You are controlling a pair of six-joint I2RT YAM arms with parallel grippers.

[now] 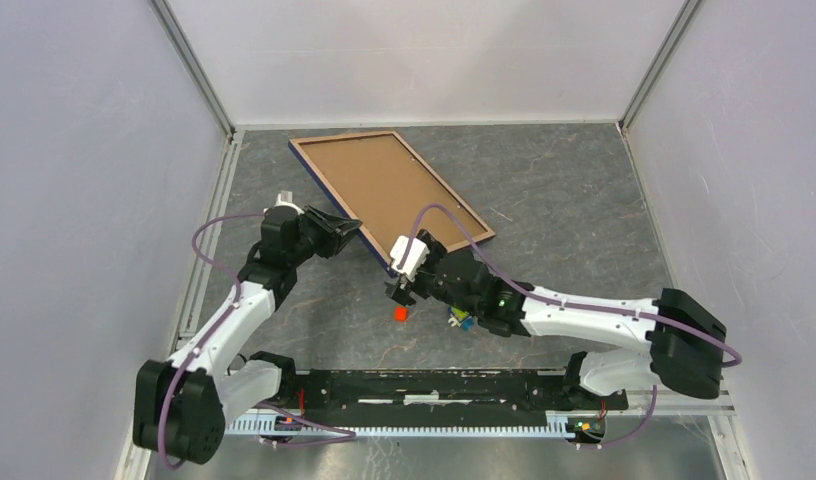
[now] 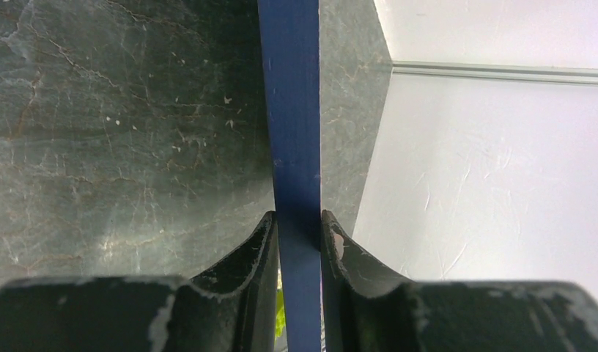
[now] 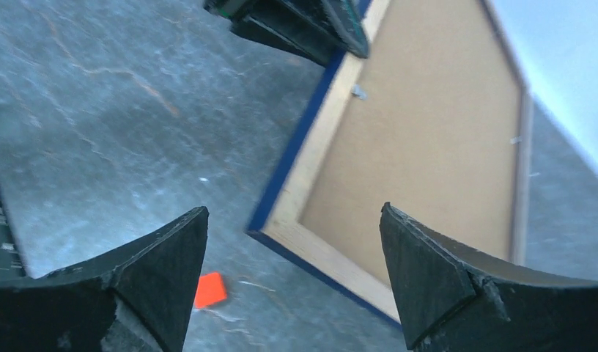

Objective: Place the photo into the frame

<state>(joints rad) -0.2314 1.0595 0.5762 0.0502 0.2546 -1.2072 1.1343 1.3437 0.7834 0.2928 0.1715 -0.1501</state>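
The frame [image 1: 344,137] is held raised, back side up, over the middle rear of the table, light wood rim showing, with a brown backing board [image 1: 389,190] inside it. My left gripper [image 1: 349,230] is shut on the frame's dark blue left edge [image 2: 289,110], both fingers pressed against it [image 2: 298,216]. Just off the frame's near corner [image 3: 311,176], my right gripper [image 1: 399,285] stands open [image 3: 292,213] with nothing between its fingers. The photo is not in view.
A small orange square [image 1: 400,313] lies on the grey table just in front of the right gripper, also in the right wrist view [image 3: 209,289]. White walls close in the left, rear and right sides. The arms' base rail [image 1: 434,385] runs along the near edge.
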